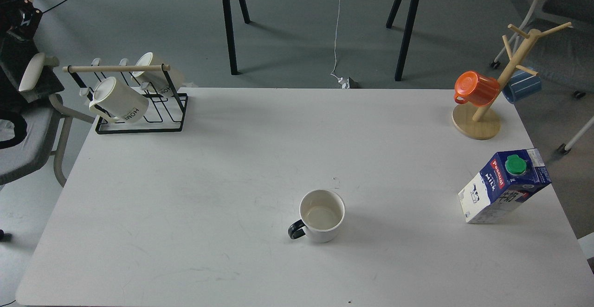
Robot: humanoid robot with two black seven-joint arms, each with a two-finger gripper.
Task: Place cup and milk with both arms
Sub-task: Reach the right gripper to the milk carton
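Observation:
The cup (321,215) is a short white mug with a black handle that points left. It stands upright on the white table (209,182), near the front middle. The milk (503,185) is a blue and white carton with a green cap. It stands near the table's right edge and leans right in this view. A dark part of my left arm shows at the far left edge, off the table. Its gripper (21,8) is too dark to tell the fingers apart. My right gripper is out of view. Neither touches the cup or the milk.
A black wire rack (139,112) with two cream "HOME" mugs stands at the back left corner. A wooden mug tree (478,121) with an orange cup (475,88) and a blue cup stands at the back right. A grey chair (23,144) is left of the table.

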